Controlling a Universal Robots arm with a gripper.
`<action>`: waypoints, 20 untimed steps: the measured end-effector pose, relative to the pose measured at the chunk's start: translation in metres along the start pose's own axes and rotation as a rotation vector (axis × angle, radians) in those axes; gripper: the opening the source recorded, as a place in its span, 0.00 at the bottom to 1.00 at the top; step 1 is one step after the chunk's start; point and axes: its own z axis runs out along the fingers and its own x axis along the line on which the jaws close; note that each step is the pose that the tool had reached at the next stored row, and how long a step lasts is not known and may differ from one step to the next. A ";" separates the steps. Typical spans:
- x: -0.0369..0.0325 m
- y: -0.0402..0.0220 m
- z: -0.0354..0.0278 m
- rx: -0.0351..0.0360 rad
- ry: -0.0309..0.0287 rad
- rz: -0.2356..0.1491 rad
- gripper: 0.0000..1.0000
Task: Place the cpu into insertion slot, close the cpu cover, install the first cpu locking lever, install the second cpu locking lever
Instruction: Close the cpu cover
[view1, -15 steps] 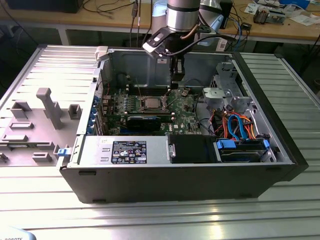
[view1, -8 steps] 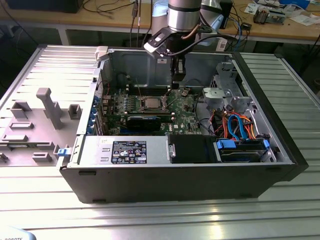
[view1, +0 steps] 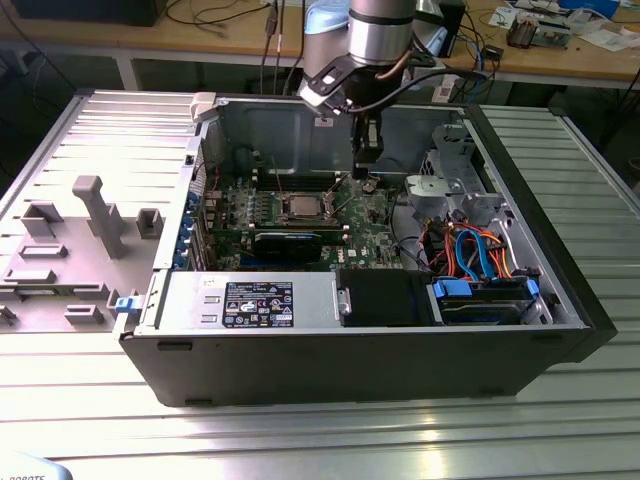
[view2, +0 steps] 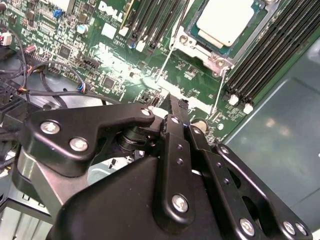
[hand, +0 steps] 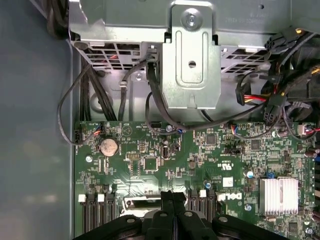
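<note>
— On green board (hand: 225, 165), near its centre: item 1?
— cpu (view2: 225, 20), silver-grey top up, seated flat in insertion slot (view2: 185, 39). Black memory slots (view2: 270, 55) flank it on two sides.
— Item 2, cpu cover (view2: 206, 44)?
— Silvery frame, lying down round the cpu; chip top shows thru its window.
— Levers?
— Qty 2, thin wire. The locking levers (view2: 165, 62) each stick out from a frame corner, free ends apart from frame. Latched or not: can't tell.
— End effector?
— gripper (view2: 178, 102), black. Its fingers (hand: 166, 202) are pinched together, narrow, nothing betw. them. Hangs over board near its edge on drive cage (hand: 192, 60) side; close to slot, not touching it.
— Misc on board?
— Coin cell (hand: 108, 146) toward a corner by the cage; finned heatsink (hand: 278, 196); black cables (hand: 75, 110) from cage to board edge.
— Carrier?
— Open black case (view1: 400, 370) on ribbed metal table (view1: 320, 440). Grey blocks (view1: 92, 210) beside case, at the exterior view's left.
</note>
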 end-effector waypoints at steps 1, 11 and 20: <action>0.0001 0.0012 0.0003 0.0001 -0.0013 0.000 0.11; 0.0014 0.0101 0.0049 0.0001 -0.0118 0.000 0.11; 0.0020 0.0127 0.0091 0.0032 -0.0149 -0.001 0.11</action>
